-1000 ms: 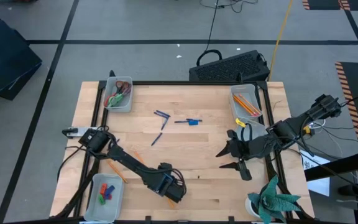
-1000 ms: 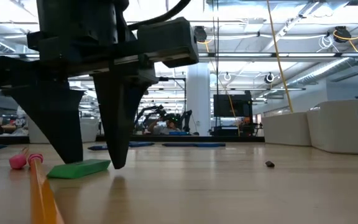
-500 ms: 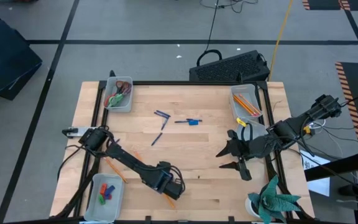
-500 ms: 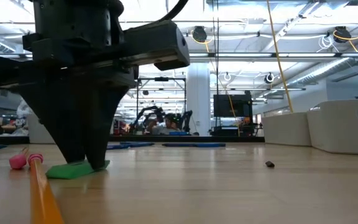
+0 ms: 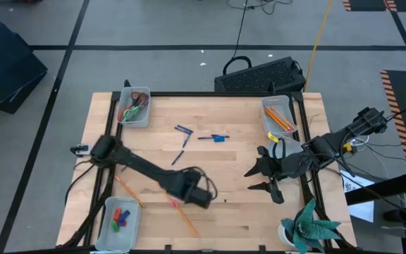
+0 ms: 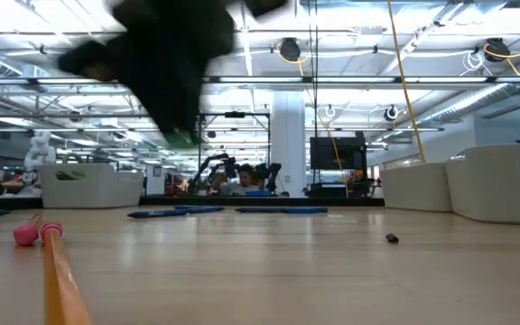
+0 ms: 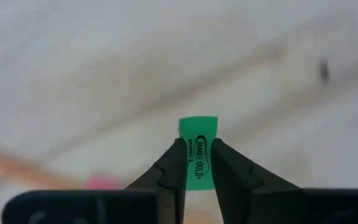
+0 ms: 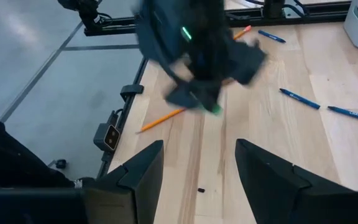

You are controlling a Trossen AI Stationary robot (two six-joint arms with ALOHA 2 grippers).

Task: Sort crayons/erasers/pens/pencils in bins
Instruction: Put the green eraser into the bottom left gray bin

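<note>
Pale wooden tabletop (image 5: 224, 169), ringed by grey floor marked with black tape, is seen from above, with an open workshop visible behind it in the low view. At the near middle of the table the left gripper (image 7: 196, 163) is seen lifted off the wood, its two dark fingers (image 7: 173, 167) pressed onto a small flat green rectangular eraser (image 7: 197, 152) with black print; the eraser is pinched across its narrow width and its long axis runs out past the fingertips. In the low view the gripper is blurred and the green piece shows beneath it, clear of the surface. A long thin orange pencil with a pink rubber tip (image 5: 182, 216) is left lying on the wood just beside that gripper. The coming move is judged to be a carry to a bin, and it turns on which bin is nearer: the translucent grey plastic tray holding red, green and blue erasers lies at the near left corner, close to the left arm, while the tray with scissors (image 5: 134, 107) sits at the far left. Thin dark blue pens (image 5: 182, 131) are scattered mid-table, and a tray of orange pencils (image 5: 279, 117) lies far right. The right gripper (image 5: 265, 178) is held waiting at the right side, its jaws spread wide and nothing between them.
</note>
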